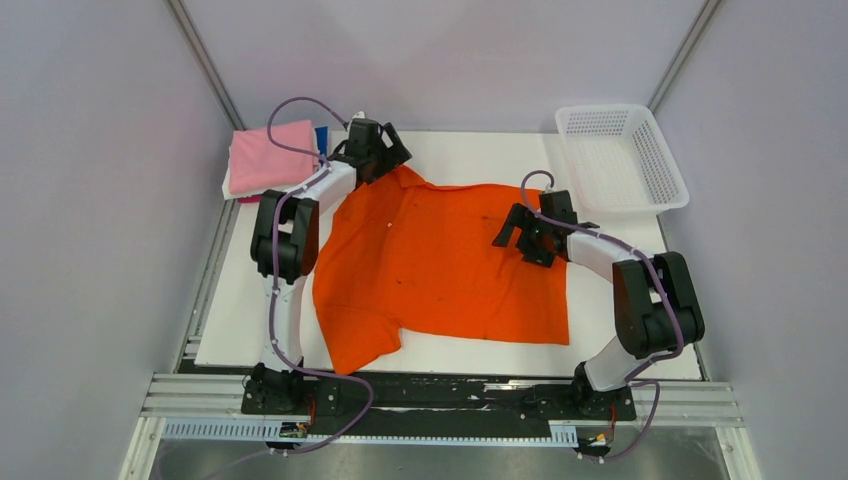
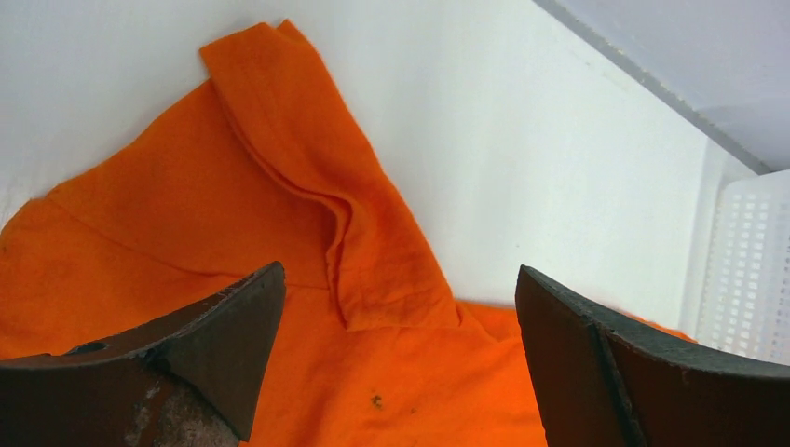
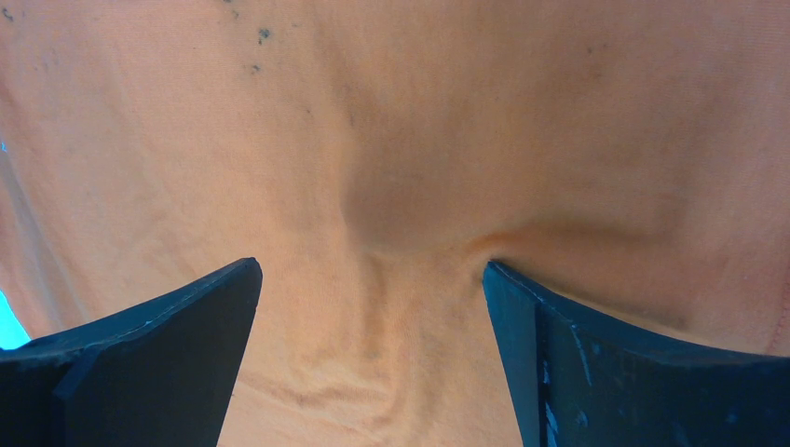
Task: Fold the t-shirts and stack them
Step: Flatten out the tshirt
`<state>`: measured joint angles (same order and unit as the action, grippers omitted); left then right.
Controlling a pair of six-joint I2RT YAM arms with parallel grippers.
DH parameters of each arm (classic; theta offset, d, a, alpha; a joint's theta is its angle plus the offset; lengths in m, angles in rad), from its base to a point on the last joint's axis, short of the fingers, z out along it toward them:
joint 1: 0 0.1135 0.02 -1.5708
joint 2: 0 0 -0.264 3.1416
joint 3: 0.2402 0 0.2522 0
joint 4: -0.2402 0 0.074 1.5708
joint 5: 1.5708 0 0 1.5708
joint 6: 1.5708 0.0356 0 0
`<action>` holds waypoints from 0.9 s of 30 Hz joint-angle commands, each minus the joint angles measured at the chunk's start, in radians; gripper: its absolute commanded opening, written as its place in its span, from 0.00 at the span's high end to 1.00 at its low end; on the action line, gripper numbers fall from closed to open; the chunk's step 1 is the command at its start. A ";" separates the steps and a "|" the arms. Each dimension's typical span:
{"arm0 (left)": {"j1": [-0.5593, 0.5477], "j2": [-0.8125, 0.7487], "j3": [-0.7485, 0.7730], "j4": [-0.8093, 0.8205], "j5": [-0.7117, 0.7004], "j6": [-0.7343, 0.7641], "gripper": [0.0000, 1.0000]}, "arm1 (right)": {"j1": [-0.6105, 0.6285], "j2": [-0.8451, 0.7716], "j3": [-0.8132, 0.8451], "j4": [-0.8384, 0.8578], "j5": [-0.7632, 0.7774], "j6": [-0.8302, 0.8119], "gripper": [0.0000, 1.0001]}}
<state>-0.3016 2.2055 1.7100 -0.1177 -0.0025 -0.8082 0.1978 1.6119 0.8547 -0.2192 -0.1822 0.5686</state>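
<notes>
The large orange t-shirt (image 1: pixel 440 265) lies spread on the white table, one sleeve at the near left and one at the far left. My left gripper (image 1: pixel 385 152) is open over the far-left sleeve (image 2: pixel 317 177), which lies folded in over the shirt. My right gripper (image 1: pixel 520 235) is open and low over the shirt's right part, with wrinkled cloth (image 3: pixel 391 186) between its fingers. A folded stack with a pink shirt (image 1: pixel 268 158) on top sits at the far left, with a blue edge (image 1: pixel 321 138) beside it and white and red edges under it.
A white plastic mesh basket (image 1: pixel 620 155) stands at the far right corner; it shows in the left wrist view (image 2: pixel 745 270). Grey walls enclose the table. The metal rail with the arm bases runs along the near edge.
</notes>
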 commanded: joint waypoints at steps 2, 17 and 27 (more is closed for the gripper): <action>-0.004 0.042 0.077 0.035 0.053 -0.009 0.00 | -0.011 0.050 -0.009 -0.079 0.052 -0.036 0.00; -0.004 0.158 0.149 0.056 0.064 -0.029 0.00 | -0.021 0.059 -0.006 -0.080 0.054 -0.039 0.00; -0.007 0.226 0.208 0.174 0.164 -0.047 0.00 | -0.022 0.073 -0.002 -0.080 0.058 -0.039 0.00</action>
<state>-0.3016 2.4096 1.8790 -0.0311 0.1112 -0.8387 0.1875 1.6257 0.8692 -0.2272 -0.1848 0.5678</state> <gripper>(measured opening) 0.998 0.998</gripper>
